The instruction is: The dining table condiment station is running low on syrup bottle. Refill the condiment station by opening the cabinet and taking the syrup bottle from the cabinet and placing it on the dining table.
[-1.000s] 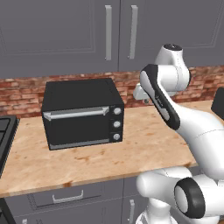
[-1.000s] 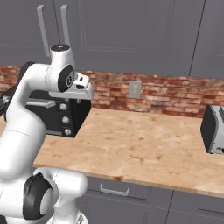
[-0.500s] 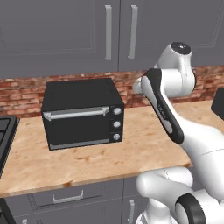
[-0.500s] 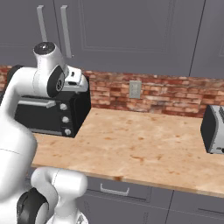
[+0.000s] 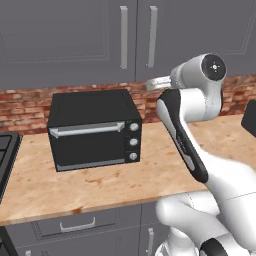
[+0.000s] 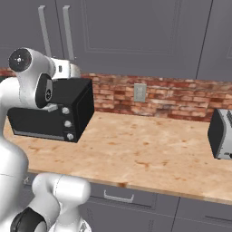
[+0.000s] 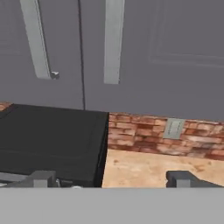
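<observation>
Two panelled doors of the grey upper wall cabinet (image 5: 100, 35) stand shut, meeting at a thin vertical seam, and each carries a long vertical silver bar handle (image 5: 123, 37) just beside that seam. The syrup bottle cannot be seen anywhere, so its place cannot be told from these views. In the hand view the same two handles (image 7: 113, 41) hang above the end effector (image 7: 113, 178), whose two small dark fingertips (image 7: 43, 178) stand wide apart at the bottom, released and grasping nothing. One fingertip lies in front of the black toaster oven (image 7: 52, 140), the other over the speckled light wood-coloured table (image 7: 144, 168).

Below the cabinet runs a red brick backsplash (image 5: 25, 102) with a pale wall outlet (image 6: 139, 92) set in it. The black box-shaped toaster oven (image 5: 95, 130) with a silver bar handle and three round knobs sits on the table (image 5: 100, 185), against the brick. The white arm (image 5: 197, 100) rises to the right of the oven in the left base view, its wrist raised near the lower edge of the cabinet doors. A silver toaster (image 6: 221, 133) stands far along the table at the right of the right base view. Grey drawers (image 6: 118, 197) with short horizontal handles sit under the table.
</observation>
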